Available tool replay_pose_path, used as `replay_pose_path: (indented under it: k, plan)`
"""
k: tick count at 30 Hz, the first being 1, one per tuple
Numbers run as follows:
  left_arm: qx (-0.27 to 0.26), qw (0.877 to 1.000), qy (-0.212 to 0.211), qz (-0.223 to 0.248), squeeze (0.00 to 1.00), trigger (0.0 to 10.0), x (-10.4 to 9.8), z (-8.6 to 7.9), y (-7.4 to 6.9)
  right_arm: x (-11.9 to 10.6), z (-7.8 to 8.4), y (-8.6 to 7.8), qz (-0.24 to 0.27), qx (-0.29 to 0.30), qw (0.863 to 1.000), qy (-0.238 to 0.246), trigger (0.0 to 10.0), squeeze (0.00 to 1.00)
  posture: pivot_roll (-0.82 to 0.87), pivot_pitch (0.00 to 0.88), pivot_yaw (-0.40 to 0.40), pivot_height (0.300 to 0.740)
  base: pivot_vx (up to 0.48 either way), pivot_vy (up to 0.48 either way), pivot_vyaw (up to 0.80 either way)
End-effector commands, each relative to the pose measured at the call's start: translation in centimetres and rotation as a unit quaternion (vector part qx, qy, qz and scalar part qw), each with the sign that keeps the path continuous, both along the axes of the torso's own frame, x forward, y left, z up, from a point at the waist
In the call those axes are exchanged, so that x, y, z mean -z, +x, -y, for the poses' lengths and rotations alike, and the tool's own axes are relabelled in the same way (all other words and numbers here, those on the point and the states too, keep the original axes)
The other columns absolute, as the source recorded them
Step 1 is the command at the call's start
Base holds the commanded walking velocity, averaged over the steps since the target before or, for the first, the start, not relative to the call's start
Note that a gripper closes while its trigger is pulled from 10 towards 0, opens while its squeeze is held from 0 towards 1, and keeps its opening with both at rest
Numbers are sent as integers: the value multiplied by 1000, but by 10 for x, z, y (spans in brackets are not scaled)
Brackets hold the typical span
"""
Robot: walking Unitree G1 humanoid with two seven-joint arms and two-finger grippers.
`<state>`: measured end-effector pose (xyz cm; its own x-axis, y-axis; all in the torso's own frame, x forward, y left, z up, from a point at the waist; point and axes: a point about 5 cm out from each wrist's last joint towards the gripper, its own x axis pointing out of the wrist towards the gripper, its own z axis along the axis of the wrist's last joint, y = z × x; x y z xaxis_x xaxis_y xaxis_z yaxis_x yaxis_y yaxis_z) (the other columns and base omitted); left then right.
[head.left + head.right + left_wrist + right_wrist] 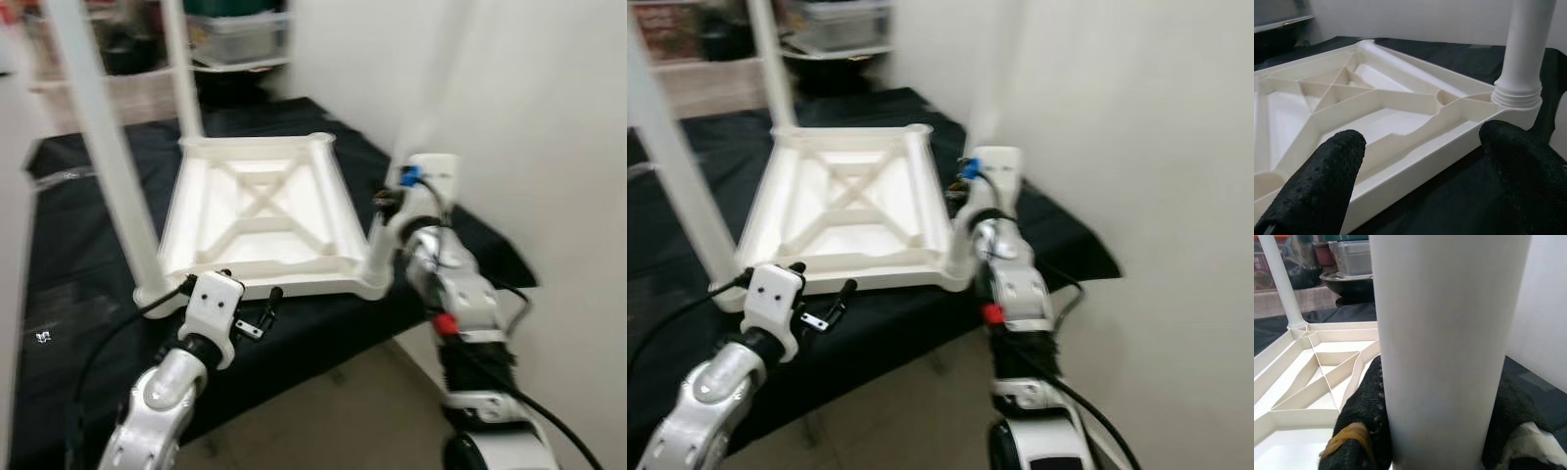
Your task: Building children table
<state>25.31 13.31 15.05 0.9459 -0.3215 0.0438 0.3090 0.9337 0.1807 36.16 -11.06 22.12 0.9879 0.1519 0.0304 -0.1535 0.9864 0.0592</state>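
- An upturned white plastic ribbed tabletop (257, 213) is laid on the black-covered counter (78, 294).
- Two white legs are seated at its left corners (110, 147).
- A third white tubular leg (1442, 347) is pinched by the right end effector (1435, 431) at the near right corner.
- The left end effector (1425, 166) is held spread before the near edge.
- One corner is judged left.

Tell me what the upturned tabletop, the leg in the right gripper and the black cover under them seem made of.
Tabletop: apparently moulded plastic, off-white and matt; its underside shows cast ribs crossing in an X. Leg in the right gripper: likely the same plastic, a smooth, seamless white tube. Black cover: looks like cloth, dull, draping over the edge.
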Motion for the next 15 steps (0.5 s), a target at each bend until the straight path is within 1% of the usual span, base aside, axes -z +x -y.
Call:
replay_pose_path:
  k: [1, 3, 4, 5, 6, 8, 9, 10, 12, 13, 14, 15]
  plan:
    - [-1, 1000, 2, -11, 0, 10000, 6, 0, 0, 20, -23, -4, -69, -55, 996, 4, 9255, 0, -56, 0, -81, 740, 0, 0, 0]
    - [-1, 1000, 2, -11, 0, 10000, 6, 0, 0, 20, -23, -4, -69, -55, 996, 4, 9255, 0, -56, 0, -81, 740, 0, 0, 0]
    - [-1, 1000, 1, -11, 0, 10000, 5, 1, -1, 22, -27, -7, -86, -82, 993, 6, 10000, 1000, -61, 0, -79, 740, 0, 0, 0]
    - [-1, 1000, 1, -11, 0, 10000, 5, 1, -1, 22, -27, -7, -86, -82, 993, 6, 10000, 1000, -61, 0, -79, 740, 0, 0, 0]
    - [0, 1000, -3, -11, 0, 10000, 5, 2, -2, 17, -26, -11, -81, -150, 985, 16, 10000, 1000, -63, 15, -84, 740, 0, 0, 0]
    - [0, 1000, -3, -11, 0, 10000, 5, 2, -2, 17, -26, -11, -81, -150, 985, 16, 10000, 1000, -63, 15, -84, 740, 0, 0, 0]
    - [3, 1000, -6, -12, 0, 10000, 4, 4, -4, 9, -17, -13, -58, -227, 972, 13, 10000, 1000, -61, 29, -86, 740, 0, 0, 0]
    - [3, 1000, -6, -12, 0, 10000, 4, 4, -4, 9, -17, -13, -58, -227, 972, 13, 10000, 1000, -61, 29, -86, 740, 0, 0, 0]
    - [9, 1000, -12, -15, 0, 10000, 3, 7, -8, -5, 1, -16, -19, -323, 946, -3, 10000, 1000, -54, 48, -87, 740, 0, 0, 0]
    - [9, 1000, -12, -15, 0, 10000, 3, 7, -8, -5, 1, -16, -19, -323, 946, -3, 10000, 1000, -54, 48, -87, 740, 0, 0, 0]
    - [14, 1000, -16, -16, 0, 10000, 2, 9, -11, -12, 11, -15, -1, -351, 936, -22, 10000, 1000, -48, 59, -87, 740, 0, 0, 0]
    - [18, 999, -19, -18, 0, 10000, 2, 10, -13, -16, 18, -16, 11, -382, 923, -43, 10000, 1000, -43, 68, -88, 740, 0, 0, 0]
